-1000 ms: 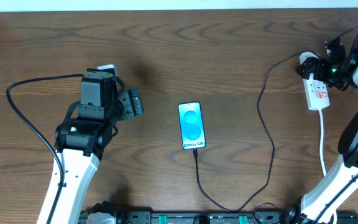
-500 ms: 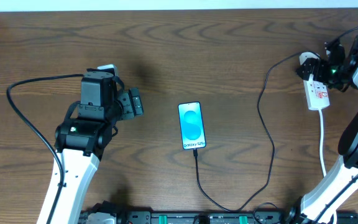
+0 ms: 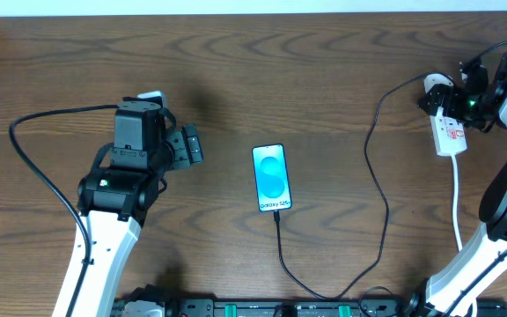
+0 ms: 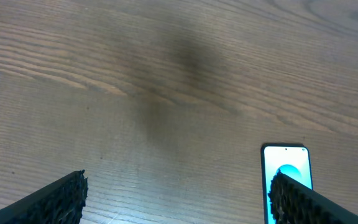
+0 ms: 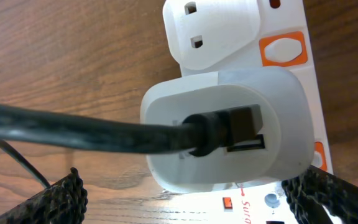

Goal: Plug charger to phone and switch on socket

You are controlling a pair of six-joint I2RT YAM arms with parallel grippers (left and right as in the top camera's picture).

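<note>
Phone [image 3: 271, 178] labelled "Galaxy S25", charger [image 3: 281, 246] attached, left tool [image 4: 178, 200], right tool [image 5: 188, 196] both apart

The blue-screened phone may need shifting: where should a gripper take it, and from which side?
Probably take the slim blue-screened smartphone across its two long edges, mid-length, descending from above. It lies flat, screen up, on the brown wooden table, so only the edges offer purchase, and the thin black charger cable leaves its near short end.

We see a matt, grained brown wooden desk [image 3: 324, 70]; a smooth, faintly glossy white plastic power strip [image 3: 450, 132] and rounded white adapter [image 5: 222, 106]; a matt black rubbery cable [image 5: 73, 130]; a slim blue-screened phone [image 3: 271, 178], glossy.
</note>
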